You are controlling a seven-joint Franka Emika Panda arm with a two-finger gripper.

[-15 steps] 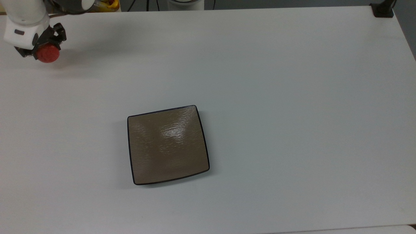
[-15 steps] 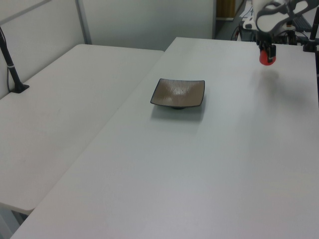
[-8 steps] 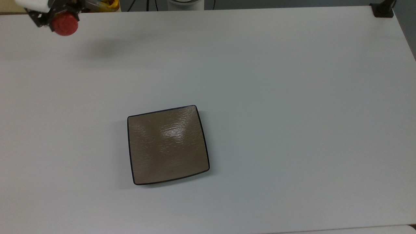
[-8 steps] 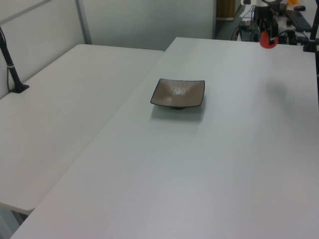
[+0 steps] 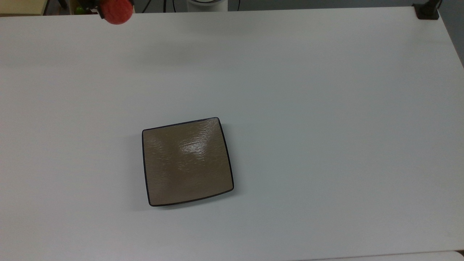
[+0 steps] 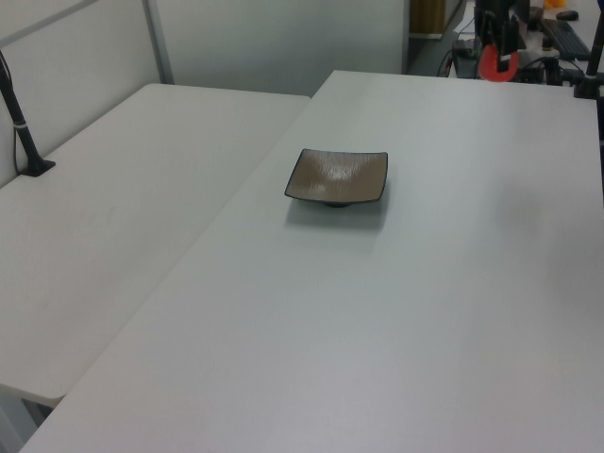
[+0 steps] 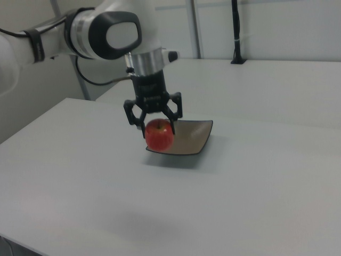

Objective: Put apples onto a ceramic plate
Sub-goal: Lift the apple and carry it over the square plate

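Right view: gripper [image 7: 158, 129] pinching the apple [image 7: 160, 134], held high above the white table [image 7: 256, 186]. Top view: apple [image 5: 116, 11] at upper left edge, well apart from the bare ceramic plate [image 5: 186, 161].

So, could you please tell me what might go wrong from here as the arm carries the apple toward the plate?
1. The apple hangs high above the table, held by the gripper only around its upper part; a slip could send it rolling away.
2. The ceramic plate is glossy, so an apple released from any height may bounce or roll off.
3. In the top view the apple sits far from the plate, so an early release would miss.
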